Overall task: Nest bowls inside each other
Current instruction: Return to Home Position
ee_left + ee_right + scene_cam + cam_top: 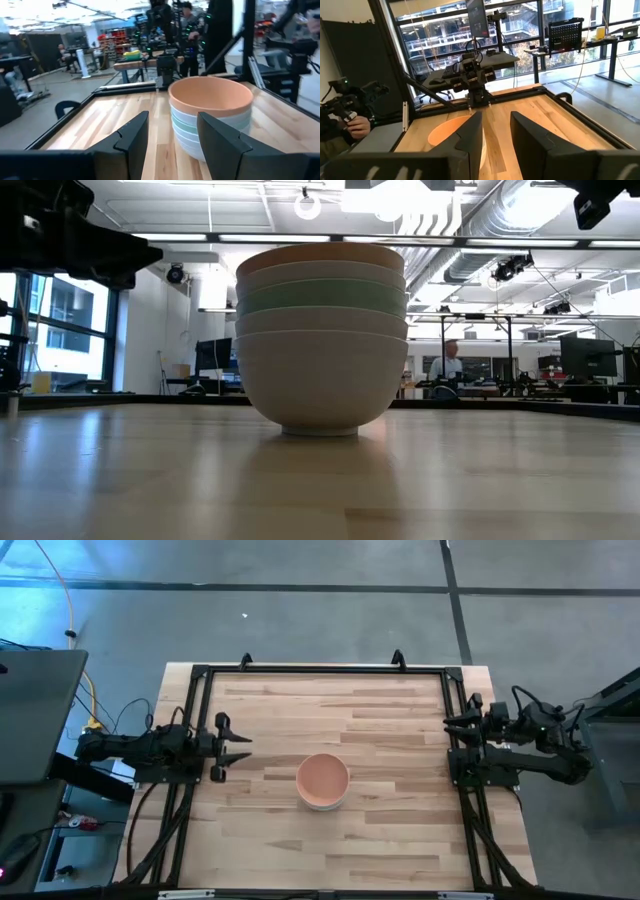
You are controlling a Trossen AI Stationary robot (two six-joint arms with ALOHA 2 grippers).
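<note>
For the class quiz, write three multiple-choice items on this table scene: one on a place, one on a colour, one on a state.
1. The bowl stack stands: A at the table's middle B at its left edge C in a corner.
2. The top bowl is: A green B white C orange.
3. The left tool and right tool are: A both shut B both open, empty C holding bowls.
Answers: 1A, the high view shows it centred; 2C, an orange rim tops the stack; 3B, fingers apart, nothing held.

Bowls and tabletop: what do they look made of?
The bowls: matte, opaque, evenly coloured, either plastic or ceramic; the look leaves it open. The tabletop: light wood in glued strips, visible grain, with a soft satin sheen.
</note>
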